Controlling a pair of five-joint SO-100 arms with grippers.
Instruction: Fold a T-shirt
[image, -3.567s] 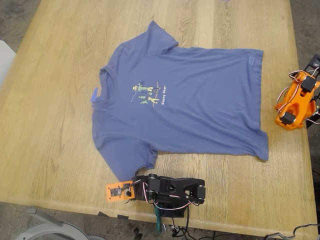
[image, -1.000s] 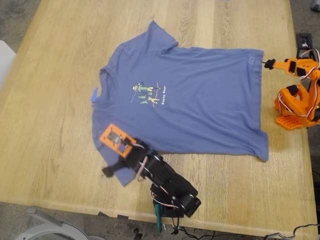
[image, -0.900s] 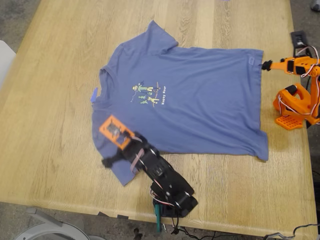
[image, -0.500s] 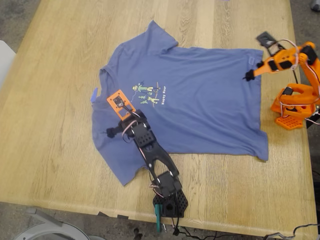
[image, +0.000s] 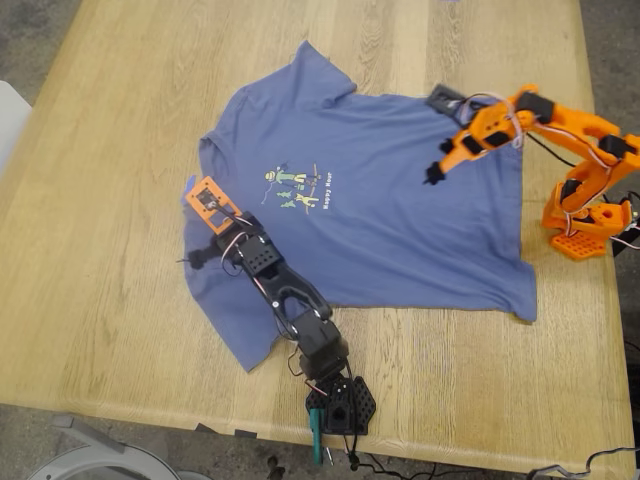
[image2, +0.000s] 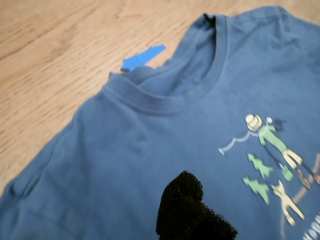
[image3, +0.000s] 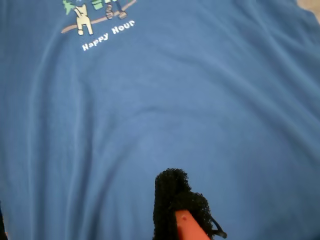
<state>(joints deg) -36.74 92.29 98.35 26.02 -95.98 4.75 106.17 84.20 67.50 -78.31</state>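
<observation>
Gripper states: first gripper and second gripper undeterminable, neither visibly holding. T-shirt: flat, centre of exterior view, on table. Soft, limp; likely best pinched at hem or sleeves.

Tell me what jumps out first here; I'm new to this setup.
A slate-blue T-shirt lies spread flat across the wooden table, its cartoon print up. The black arm reaches over the sleeve nearest the exterior view's bottom edge, and the orange arm stretches in from that view's right above the shirt's body.
</observation>
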